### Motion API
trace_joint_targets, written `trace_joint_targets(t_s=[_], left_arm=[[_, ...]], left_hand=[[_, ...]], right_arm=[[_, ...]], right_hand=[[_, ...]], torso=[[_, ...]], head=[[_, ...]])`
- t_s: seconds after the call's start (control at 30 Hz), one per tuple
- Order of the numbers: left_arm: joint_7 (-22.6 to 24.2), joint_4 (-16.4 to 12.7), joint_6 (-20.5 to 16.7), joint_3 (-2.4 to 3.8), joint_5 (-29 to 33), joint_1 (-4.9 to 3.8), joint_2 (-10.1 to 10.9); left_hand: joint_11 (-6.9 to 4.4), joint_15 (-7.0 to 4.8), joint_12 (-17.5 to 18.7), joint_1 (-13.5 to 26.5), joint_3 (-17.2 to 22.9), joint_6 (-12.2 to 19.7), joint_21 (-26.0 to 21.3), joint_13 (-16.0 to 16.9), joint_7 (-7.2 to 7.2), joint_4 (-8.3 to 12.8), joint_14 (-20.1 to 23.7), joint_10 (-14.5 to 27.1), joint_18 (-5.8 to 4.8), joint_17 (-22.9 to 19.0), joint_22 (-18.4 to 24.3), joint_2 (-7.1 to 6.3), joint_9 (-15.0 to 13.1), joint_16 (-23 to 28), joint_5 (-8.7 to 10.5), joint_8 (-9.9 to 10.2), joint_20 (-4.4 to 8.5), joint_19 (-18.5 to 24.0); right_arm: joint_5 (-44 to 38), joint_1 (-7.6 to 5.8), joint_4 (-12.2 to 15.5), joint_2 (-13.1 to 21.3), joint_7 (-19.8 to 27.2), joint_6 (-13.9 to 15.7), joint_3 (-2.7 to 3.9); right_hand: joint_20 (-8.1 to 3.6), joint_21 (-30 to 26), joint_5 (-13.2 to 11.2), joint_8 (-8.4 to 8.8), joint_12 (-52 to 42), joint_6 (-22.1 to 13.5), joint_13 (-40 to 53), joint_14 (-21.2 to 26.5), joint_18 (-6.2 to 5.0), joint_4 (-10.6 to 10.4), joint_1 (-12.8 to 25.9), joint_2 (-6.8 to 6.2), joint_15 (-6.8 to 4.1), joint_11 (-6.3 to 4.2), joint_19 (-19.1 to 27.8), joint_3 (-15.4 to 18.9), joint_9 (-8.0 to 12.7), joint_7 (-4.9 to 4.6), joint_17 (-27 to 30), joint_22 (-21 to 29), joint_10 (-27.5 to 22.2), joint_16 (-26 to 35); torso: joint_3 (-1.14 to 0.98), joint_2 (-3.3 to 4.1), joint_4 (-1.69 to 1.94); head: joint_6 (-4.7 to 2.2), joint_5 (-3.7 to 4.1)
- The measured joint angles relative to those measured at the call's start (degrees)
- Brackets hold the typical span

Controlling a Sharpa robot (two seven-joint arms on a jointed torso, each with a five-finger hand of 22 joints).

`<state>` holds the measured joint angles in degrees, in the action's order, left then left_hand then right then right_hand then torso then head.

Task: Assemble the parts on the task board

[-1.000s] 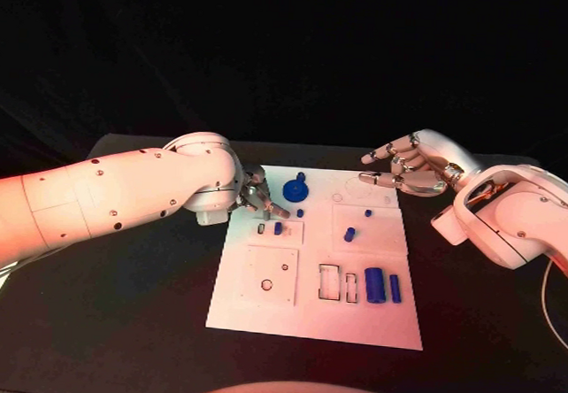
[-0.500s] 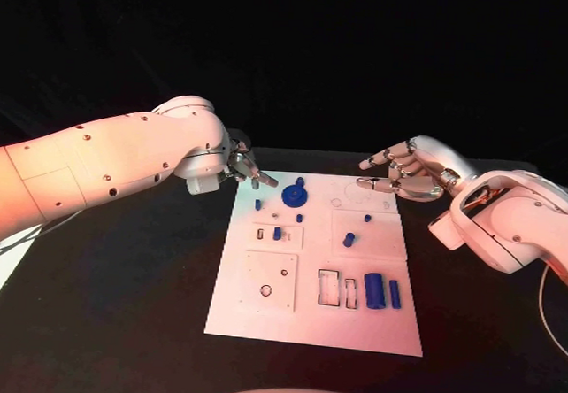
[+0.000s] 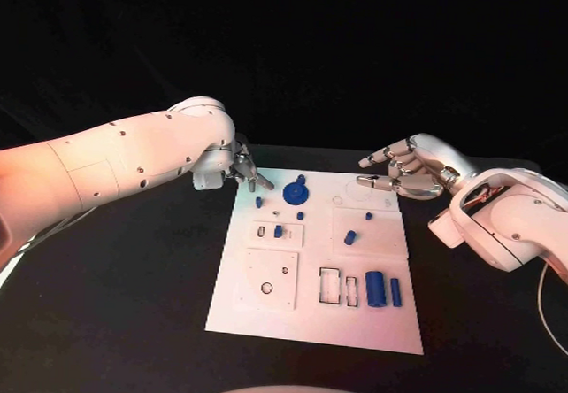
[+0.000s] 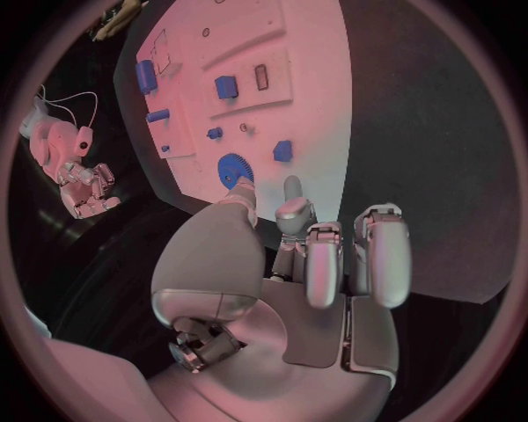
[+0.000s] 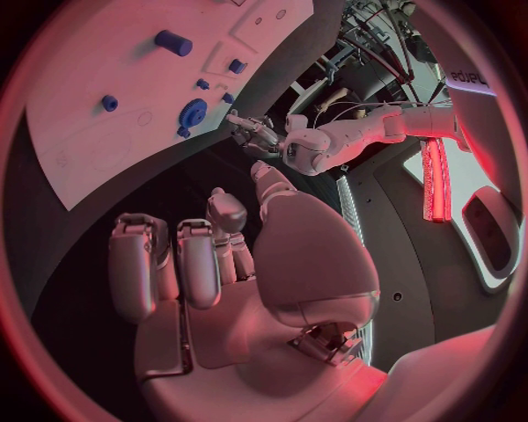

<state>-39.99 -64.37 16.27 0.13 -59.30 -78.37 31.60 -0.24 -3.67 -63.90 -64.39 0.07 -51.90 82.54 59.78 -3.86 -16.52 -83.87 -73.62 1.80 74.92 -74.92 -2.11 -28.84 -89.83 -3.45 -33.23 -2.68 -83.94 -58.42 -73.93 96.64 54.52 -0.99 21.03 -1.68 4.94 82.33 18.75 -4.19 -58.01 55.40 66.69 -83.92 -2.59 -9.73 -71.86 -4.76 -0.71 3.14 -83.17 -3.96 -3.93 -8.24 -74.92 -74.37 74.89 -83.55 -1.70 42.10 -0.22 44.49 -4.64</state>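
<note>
- Head view: I am holding the left hand (image 3: 244, 171) and right hand (image 3: 407, 170) unclenched, grasping nothing, at the task board's (image 3: 259, 315) far edge.
- Several blue parts (image 3: 374, 287) are lying loose; I judge assembly mostly unfinished.

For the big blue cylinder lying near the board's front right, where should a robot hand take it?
Probably across the middle of the big blue cylinder, pinching its long curved sides from above. It lies flat on the white task board, with a slimmer blue bar close beside it, so a top approach seems cleanest.
</note>
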Motion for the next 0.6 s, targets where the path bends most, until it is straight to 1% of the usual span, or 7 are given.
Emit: trace_joint_targets(t_s=[0.1,0.23,0.37,0.4,0.53,0.6], left_arm=[[0.0,1.1,1.1,-0.26,-0.1,0.24,-0.7],[0.0,2.1,2.3,-0.43,-0.1,0.45,-1.2],[0.0,2.7,3.3,-0.49,-0.2,0.58,-1.5],[0.0,2.8,3.5,-0.49,-0.2,0.6,-1.5],[0.0,2.9,4.1,-0.51,-0.2,0.64,-1.6],[0.0,3.0,4.3,-0.51,-0.1,0.64,-1.6]], left_hand=[[0.0,0.0,-0.2,0.2,0.0,0.0,0.0,0.0,0.0,0.0,0.0,0.0,0.01,0.0,0.0,0.23,0.0,0.0,0.0,-0.2,0.0,0.0],[-0.18,0.0,-0.2,0.0,-0.2,-0.2,0.0,0.0,0.2,0.2,0.0,-0.2,0.0,0.0,0.0,0.46,0.0,0.0,0.0,-0.2,0.0,0.0],[-0.18,0.0,-0.2,-0.2,-0.3,-0.2,0.0,0.1,0.2,0.0,0.0,-0.2,0.0,0.0,0.0,0.68,0.0,0.0,0.0,-0.2,0.0,0.0],[-0.19,0.0,-0.4,-0.4,-0.3,-0.2,0.0,0.2,0.2,0.0,0.0,-0.2,0.01,0.0,0.0,0.92,0.0,0.0,0.0,-0.5,0.0,0.0],[-0.19,-0.01,-0.5,-0.4,-0.3,-0.4,0.0,0.2,0.4,0.0,0.0,-0.2,0.0,0.0,0.0,0.91,0.0,0.0,0.0,-0.5,0.0,0.0],[-0.18,-0.01,-0.5,-0.5,-0.5,-0.4,0.0,0.2,0.4,0.2,0.0,-0.2,0.01,0.0,0.0,1.31,0.0,0.0,0.0,-0.5,0.0,0.0]], right_arm=[[0.0,0.0,0.0,0.0,0.0,0.0,0.0],[0.0,0.02,0.0,-0.1,0.0,0.0,0.0],[0.0,0.02,-0.1,-0.1,0.0,0.0,0.0],[0.0,0.02,-0.1,-0.1,0.0,0.0,-0.01],[0.0,0.03,-0.1,-0.1,0.1,0.0,-0.01],[0.0,0.03,-0.1,-0.1,0.1,0.0,-0.01]], right_hand=[[0.0,0.0,0.2,0.0,0.0,0.0,0.0,0.0,0.0,0.0,0.0,0.0,0.0,0.0,0.0,0.0,0.0,0.0,0.0,0.0,0.0,0.2],[0.0,0.0,0.2,0.0,0.0,0.0,0.0,0.0,0.0,0.0,0.0,0.0,0.0,0.0,0.0,0.0,0.0,0.0,0.0,0.0,0.0,0.2],[0.0,0.0,0.2,0.0,0.0,0.0,0.0,0.0,0.0,0.0,0.0,0.0,0.0,0.0,0.0,0.0,0.0,0.0,0.0,0.0,0.0,0.2],[0.0,0.0,0.2,0.0,0.0,0.0,0.0,0.0,0.0,0.0,0.0,0.0,0.0,0.0,0.0,0.0,0.0,0.0,0.0,0.0,0.0,0.2],[0.0,0.0,0.2,0.0,0.0,0.0,0.0,0.0,0.0,0.0,0.0,0.0,0.0,0.0,0.0,0.0,0.0,0.0,0.0,0.1,0.0,0.2],[0.0,0.0,0.3,0.0,0.0,0.0,0.0,0.0,0.0,0.0,0.0,0.0,0.0,0.0,0.0,0.0,0.0,0.0,0.0,0.1,0.0,0.2]], torso=[[-0.02,0.0,-0.01],[-0.03,-0.01,-0.04],[-0.05,-0.02,-0.04],[-0.05,-0.03,-0.04],[-0.09,-0.07,-0.02],[-0.08,-0.07,0.0]], head=[[0.05,-0.09],[0.1,-0.24],[0.19,-0.3],[0.21,-0.31],[0.23,-0.36],[0.17,-0.42]])
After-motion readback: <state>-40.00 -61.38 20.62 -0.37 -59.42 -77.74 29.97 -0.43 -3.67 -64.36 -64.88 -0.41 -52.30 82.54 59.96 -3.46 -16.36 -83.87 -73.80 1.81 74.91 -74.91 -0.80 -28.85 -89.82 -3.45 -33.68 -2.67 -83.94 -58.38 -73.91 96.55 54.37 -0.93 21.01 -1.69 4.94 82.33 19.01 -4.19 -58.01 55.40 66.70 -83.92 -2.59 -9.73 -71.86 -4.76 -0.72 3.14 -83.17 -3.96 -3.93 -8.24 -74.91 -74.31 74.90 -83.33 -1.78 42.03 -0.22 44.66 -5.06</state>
